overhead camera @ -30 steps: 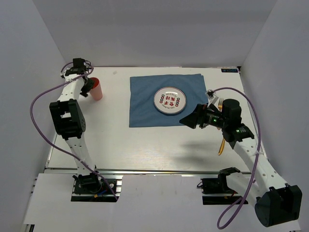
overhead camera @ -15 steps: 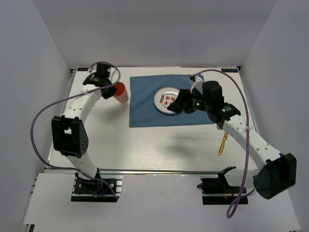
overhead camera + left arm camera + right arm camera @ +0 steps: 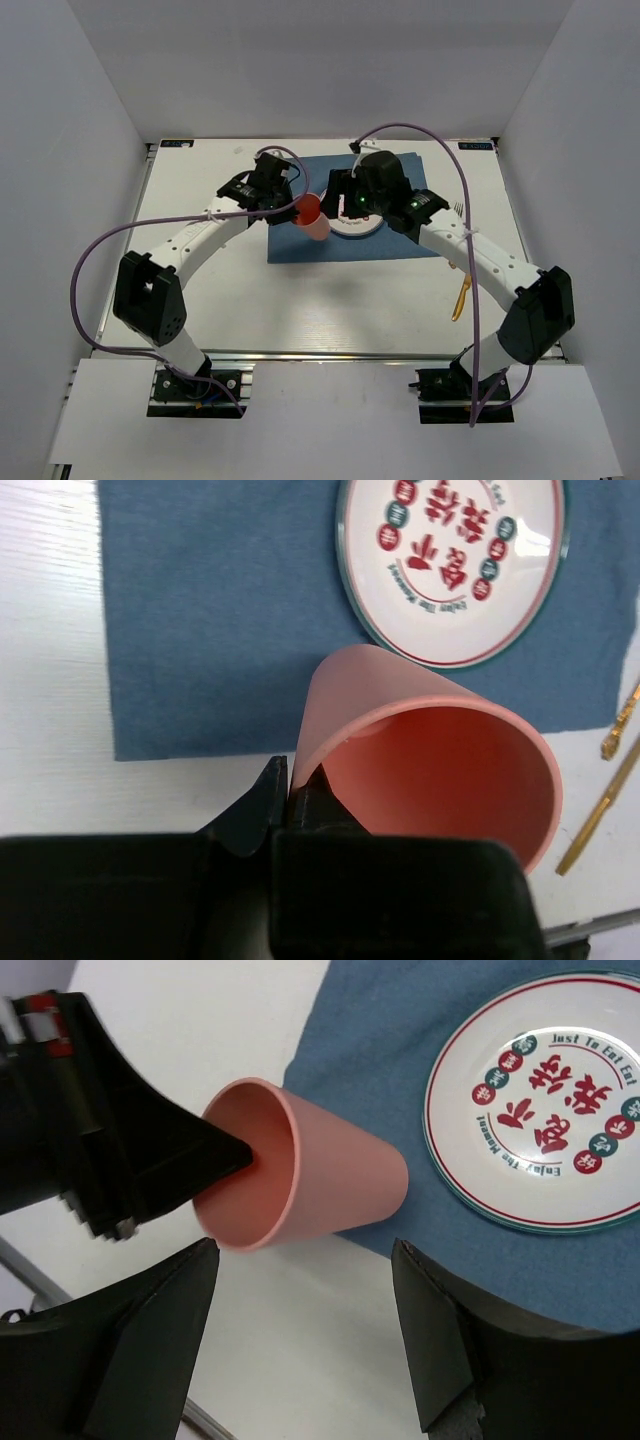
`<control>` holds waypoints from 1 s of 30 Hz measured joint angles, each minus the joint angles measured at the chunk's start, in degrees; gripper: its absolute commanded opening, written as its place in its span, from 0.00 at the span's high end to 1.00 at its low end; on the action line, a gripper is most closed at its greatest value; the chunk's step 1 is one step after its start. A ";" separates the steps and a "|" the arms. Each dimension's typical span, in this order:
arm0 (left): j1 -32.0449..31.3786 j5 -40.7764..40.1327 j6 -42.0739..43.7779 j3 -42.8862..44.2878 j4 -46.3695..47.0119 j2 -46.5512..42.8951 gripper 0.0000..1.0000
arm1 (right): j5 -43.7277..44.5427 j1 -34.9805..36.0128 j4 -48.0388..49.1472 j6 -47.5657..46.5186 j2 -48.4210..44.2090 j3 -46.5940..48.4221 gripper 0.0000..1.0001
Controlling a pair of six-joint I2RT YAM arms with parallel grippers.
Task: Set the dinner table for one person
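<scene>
My left gripper [image 3: 297,207] is shut on the rim of a pink cup [image 3: 313,217], one finger inside and one outside, and holds it tilted on its side above the blue placemat [image 3: 290,240]. In the left wrist view the cup [image 3: 430,770] hangs in front of that gripper [image 3: 290,790], near the printed plate [image 3: 450,570]. My right gripper [image 3: 338,205] is open and empty above the plate [image 3: 362,226], facing the cup. In the right wrist view the cup [image 3: 310,1185] lies just beyond that gripper [image 3: 300,1330], apart from its fingers [image 3: 440,1340]. The placemat and plate sit on the white dinner table [image 3: 220,290].
A gold utensil [image 3: 460,296] lies on the table right of the placemat, and a gold fork [image 3: 457,210] lies further back. Both show at the right edge of the left wrist view [image 3: 600,800]. The table's front metal rail [image 3: 320,352] runs along the near edge.
My left arm has carried the cup from the table's far left to above the placemat beside the plate. My right arm has swung left from the cutlery to over the plate.
</scene>
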 measured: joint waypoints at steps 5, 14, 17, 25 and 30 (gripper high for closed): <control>-2.03 2.32 -1.27 -0.79 2.14 -0.98 1.00 | 1.97 0.83 -0.07 -0.02 3.17 0.24 0.26; -4.11 1.51 -2.89 -1.07 2.38 -2.14 0.65 | 11.02 2.89 -1.75 -2.75 11.13 4.20 1.00; -4.39 0.59 -3.61 -1.49 1.95 -4.79 0.38 | 12.33 3.61 -2.62 -2.29 11.80 3.74 1.00; -3.23 -5.90 -7.17 -0.79 1.03 -11.28 0.02 | 14.23 2.12 -7.06 -1.44 14.32 10.14 1.00; -2.91 -10.34 -5.75 -5.18 -1.75 -16.37 0.02 | 16.90 -4.48 -13.81 -3.43 28.28 33.75 1.00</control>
